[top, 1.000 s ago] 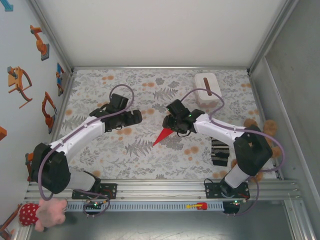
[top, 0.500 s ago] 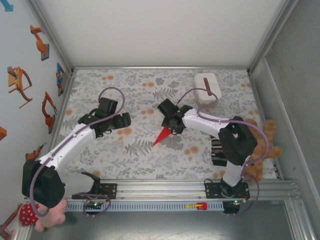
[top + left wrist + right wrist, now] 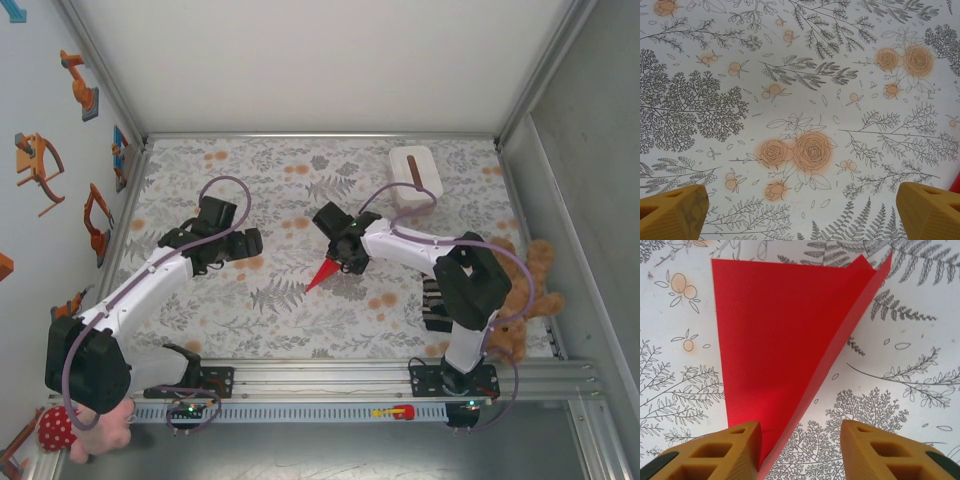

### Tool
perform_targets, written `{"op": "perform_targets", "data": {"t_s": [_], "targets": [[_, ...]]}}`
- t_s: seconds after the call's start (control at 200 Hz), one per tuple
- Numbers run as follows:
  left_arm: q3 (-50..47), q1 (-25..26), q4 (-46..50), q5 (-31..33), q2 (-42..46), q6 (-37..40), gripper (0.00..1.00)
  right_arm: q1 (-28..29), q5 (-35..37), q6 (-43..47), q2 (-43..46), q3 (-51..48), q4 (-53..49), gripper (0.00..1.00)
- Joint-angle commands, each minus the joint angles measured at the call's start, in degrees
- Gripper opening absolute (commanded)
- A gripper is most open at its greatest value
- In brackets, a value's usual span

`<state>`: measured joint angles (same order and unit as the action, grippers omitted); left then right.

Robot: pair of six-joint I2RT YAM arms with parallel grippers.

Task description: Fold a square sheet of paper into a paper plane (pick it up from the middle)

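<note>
The red paper plane (image 3: 322, 273) lies flat on the floral tablecloth as a narrow dart, its tip pointing to the lower left. In the right wrist view the red paper plane (image 3: 775, 340) is a long triangle with one flap lifted along its right edge. My right gripper (image 3: 799, 434) is open just above its narrow end, the left finger (image 3: 735, 450) over the paper and the right finger over bare cloth. In the top view the right gripper (image 3: 344, 260) covers the dart's wide end. My left gripper (image 3: 250, 243) is open over bare cloth (image 3: 801, 195), apart from the paper.
A white box with a dark slot (image 3: 415, 178) stands at the back right. A brown teddy (image 3: 525, 290) and a black striped object (image 3: 438, 305) lie by the right arm's base. A pink plush (image 3: 85, 425) sits at the near left corner.
The left arm drew back to the left, away from the paper. The right gripper came down a little over the dart's wide end. The paper has stayed in place.
</note>
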<state>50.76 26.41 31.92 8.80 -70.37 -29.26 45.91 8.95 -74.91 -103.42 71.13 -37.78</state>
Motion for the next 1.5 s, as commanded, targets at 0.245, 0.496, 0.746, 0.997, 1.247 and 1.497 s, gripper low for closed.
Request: {"op": "perform_targets", "data": {"t_s": [0.245,0.496,0.746,0.997,1.247,1.497], "targets": [[0.0,-0.4,0.6,-2.1,-0.6,0.4,0.96,0.1,-2.3,-4.6,0.6,-1.5,1.6,0.34],[-0.6,-0.5,0.1,-1.9,-0.5,-1.4,0.96,-0.1,-1.7,-3.5,0.8,-1.9,3.5,0.03],[-4.1,-4.0,-3.6,-4.6,1.6,-6.1,0.96,0.1,1.3,9.8,5.0,2.2,5.6,0.00],[-7.0,-11.4,-5.7,-8.7,4.4,-11.3,0.96,0.1,-15.5,29.3,2.4,8.9,14.9,0.00],[-9.6,-13.0,-7.9,-10.0,8.3,-13.3,0.96,-1.1,-32.2,33.0,-0.9,2.8,30.4,0.00],[-14.6,-12.8,-15.2,-19.1,7.0,-16.2,0.96,-4.0,-40.4,32.0,-4.9,-4.7,41.3,0.01]]}}
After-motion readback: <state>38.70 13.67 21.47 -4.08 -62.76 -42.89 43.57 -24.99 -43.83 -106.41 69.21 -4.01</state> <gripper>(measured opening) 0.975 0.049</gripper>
